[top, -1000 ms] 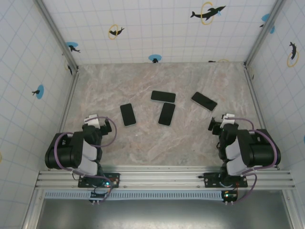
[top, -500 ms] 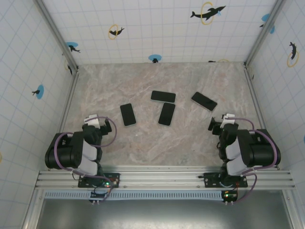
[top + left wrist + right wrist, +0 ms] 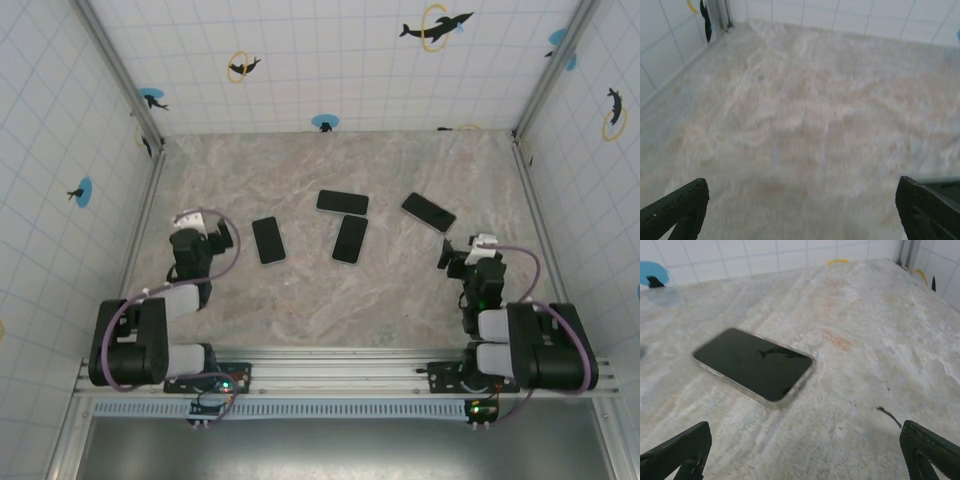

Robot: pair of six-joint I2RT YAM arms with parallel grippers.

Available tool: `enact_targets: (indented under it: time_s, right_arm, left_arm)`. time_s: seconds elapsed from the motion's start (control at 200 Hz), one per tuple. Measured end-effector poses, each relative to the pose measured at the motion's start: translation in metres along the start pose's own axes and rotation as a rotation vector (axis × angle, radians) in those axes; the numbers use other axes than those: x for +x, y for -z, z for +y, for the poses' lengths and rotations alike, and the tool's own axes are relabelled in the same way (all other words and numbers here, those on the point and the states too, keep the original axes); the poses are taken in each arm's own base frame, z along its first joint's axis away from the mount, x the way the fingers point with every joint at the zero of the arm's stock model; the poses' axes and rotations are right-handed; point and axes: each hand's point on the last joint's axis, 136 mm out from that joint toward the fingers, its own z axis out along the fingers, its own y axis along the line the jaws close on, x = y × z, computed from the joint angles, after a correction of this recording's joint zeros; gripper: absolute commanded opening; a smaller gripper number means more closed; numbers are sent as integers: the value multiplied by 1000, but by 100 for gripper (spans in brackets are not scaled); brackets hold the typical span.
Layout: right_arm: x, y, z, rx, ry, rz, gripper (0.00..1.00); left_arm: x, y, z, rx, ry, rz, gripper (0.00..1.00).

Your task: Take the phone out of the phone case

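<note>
Both arms are swinging out of their tucked poses. My left gripper [image 3: 200, 238] is now reaching up the marble table [image 3: 400, 170] beside the left wall rail [image 3: 145, 225], and my right gripper [image 3: 800, 452] is leaning toward the cased phone [image 3: 754, 364], which is lying flat just ahead of it. Both pairs of fingers are standing wide apart and holding nothing, so I'm judging the approach is only beginning. Bare marble is showing all round that phone. The three other phones [image 3: 350, 239] are lying well apart to its left, and the right wall is staying well off.

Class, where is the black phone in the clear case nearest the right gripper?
In the top view, the black phone in the clear case lies flat on the marble table, right side, just beyond the right gripper.
</note>
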Motion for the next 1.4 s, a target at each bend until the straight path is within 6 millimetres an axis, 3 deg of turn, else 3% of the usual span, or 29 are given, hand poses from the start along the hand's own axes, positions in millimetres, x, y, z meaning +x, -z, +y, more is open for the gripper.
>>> enact_targets:
  time_s: [0.155,0.28,0.39,0.711,0.841,0.956,1.151,1.401]
  right_arm:
    - [-35,-6,23,-122,-20,-33,99]
    - [-56,-9,47,-236,-31,-14,99]
    - [-56,-7,72,-343,-33,54,99]
    - [-49,11,167,-639,10,310,99]
    - [-35,24,196,-721,38,391,99]
    - [-28,32,219,-777,71,440,99]
    - [-16,39,240,-813,121,499,99]
    - [-8,37,241,-806,142,526,99]
  left_arm:
    - [-31,0,-17,31,94,17,98]
    - [-34,-1,-39,49,184,105,98]
    - [-31,-3,-60,69,246,186,98]
    - [25,-3,-113,43,270,509,98]
    - [49,-1,-126,5,225,613,98]
    - [58,-6,-137,-15,182,673,98]
    - [65,-17,-148,-70,92,732,98]
    - [91,-11,-142,-130,21,821,97]
